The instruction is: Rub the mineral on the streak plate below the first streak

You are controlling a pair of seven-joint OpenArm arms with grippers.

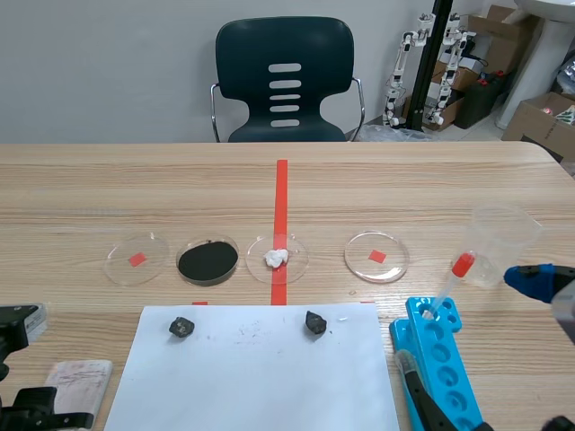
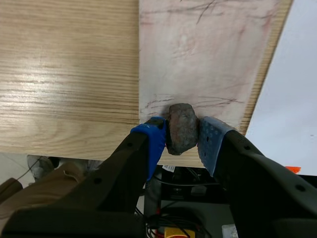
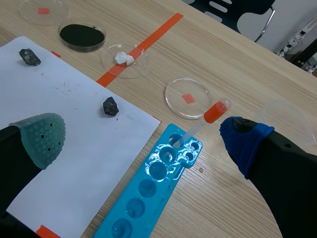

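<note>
Your left tool [image 2: 182,135] was clenched on the mineral [image 2: 182,128], a rough brown-grey lump pinched between both blue pads. It sat at the near edge of the streak plate [image 2: 208,49], just in front of some thin dark streak lines [image 2: 198,101]. Whether it touched the plate, you couldn't tell. The plate lay at the bench's [image 1: 404,189] near left corner, just beside the white paper [image 1: 260,377].

Your right tool [image 3: 144,140] was released, fingers wide apart, hanging above the paper's edge and the blue well tray [image 3: 158,183]. A pipette with a red bulb [image 3: 205,121] leaned in the tray's far end, and a clear beaker [image 1: 499,244] stood near it.

Other stuff around:
- Two dark rocks lay on the paper, one left [image 1: 181,327], one right [image 1: 315,321], well apart.
- Four petri dishes sat in a row beyond the paper: one over a red tape square [image 1: 137,259], one with black powder [image 1: 207,260], one with a white lump [image 1: 277,256] and another over a red square [image 1: 376,256].
- A dark chair [image 1: 285,81] stood behind the bench.
</note>
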